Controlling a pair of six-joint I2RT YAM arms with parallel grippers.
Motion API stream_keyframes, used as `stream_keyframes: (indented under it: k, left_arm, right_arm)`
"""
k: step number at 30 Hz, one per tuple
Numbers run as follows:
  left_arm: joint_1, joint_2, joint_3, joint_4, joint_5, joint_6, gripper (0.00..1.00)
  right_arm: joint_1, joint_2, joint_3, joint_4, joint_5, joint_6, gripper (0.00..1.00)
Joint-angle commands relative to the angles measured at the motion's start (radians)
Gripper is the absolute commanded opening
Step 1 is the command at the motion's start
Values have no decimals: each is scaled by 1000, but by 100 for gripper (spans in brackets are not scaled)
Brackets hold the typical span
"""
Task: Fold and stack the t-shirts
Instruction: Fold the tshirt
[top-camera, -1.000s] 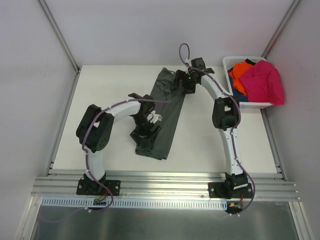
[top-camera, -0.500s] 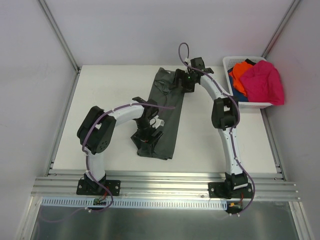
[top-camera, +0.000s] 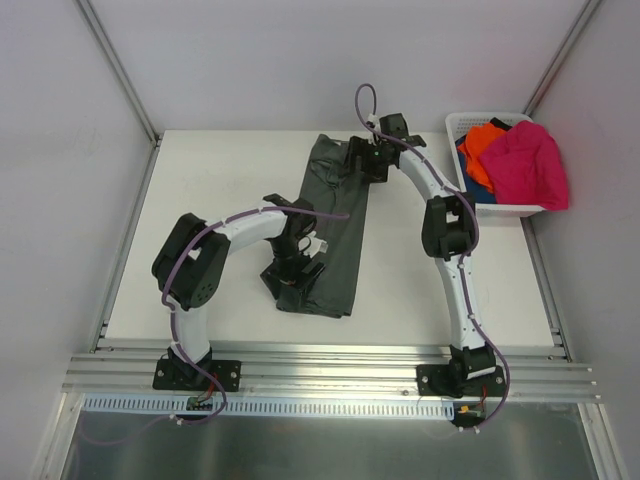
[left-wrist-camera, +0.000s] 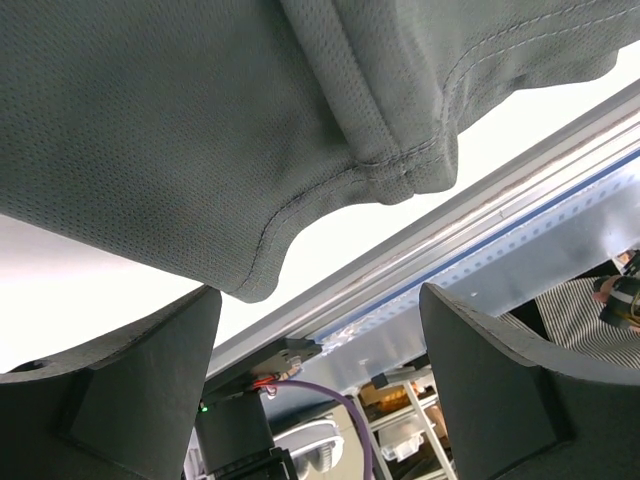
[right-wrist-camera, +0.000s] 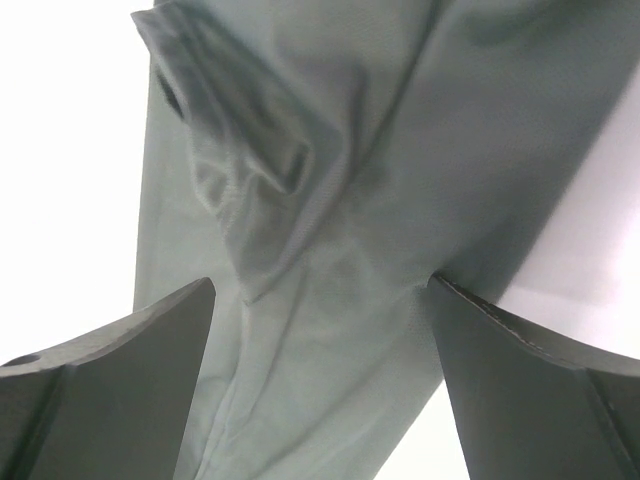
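A dark grey-green t-shirt (top-camera: 335, 215) lies on the table as a long narrow strip running from far to near. My left gripper (top-camera: 293, 270) hovers open over the strip's near end. In the left wrist view the shirt's hem and a folded corner (left-wrist-camera: 300, 130) lie just beyond the open left gripper (left-wrist-camera: 320, 300), with nothing between its fingers. My right gripper (top-camera: 358, 158) is open above the far end; its view shows creased cloth (right-wrist-camera: 330, 200) under the spread right gripper (right-wrist-camera: 320, 290). Magenta (top-camera: 527, 165), orange (top-camera: 484, 142) and blue (top-camera: 478, 186) t-shirts lie piled in the basket.
A white lattice basket (top-camera: 462, 124) stands at the table's far right corner. Bare white tabletop (top-camera: 210, 190) stretches left of the strip. A metal rail (top-camera: 330, 372) runs along the near edge, seen close behind the shirt's hem as a rail (left-wrist-camera: 480, 190).
The left gripper has shifted a little towards the near edge over the near end, and that end of the shirt now lies slightly further right. The right gripper has barely moved.
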Motion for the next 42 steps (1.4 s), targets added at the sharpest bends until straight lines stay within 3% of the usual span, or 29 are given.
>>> stream_keyframes:
  k: [1, 13, 21, 31, 38, 42]
  left_arm:
    - [5, 12, 48, -22, 27, 13, 81]
    - [-2, 39, 82, -25, 37, 10, 81]
    - [14, -72, 119, -48, -85, 48, 84]
    - [125, -166, 117, -47, -174, 96, 87]
    - [264, -113, 208, -57, -109, 93, 77]
    - [278, -102, 208, -79, -59, 91, 75]
  right_arm:
    - [37, 8, 57, 30, -5, -7, 92]
    - [61, 19, 71, 33, -5, -7, 93]
    - [-5, -175, -49, -22, 12, -49, 94]
    - [-46, -536, -392, -93, 40, -98, 96]
    - [64, -778, -803, -122, 4, -73, 95]
    - [139, -895, -1003, -123, -5, -43, 95]
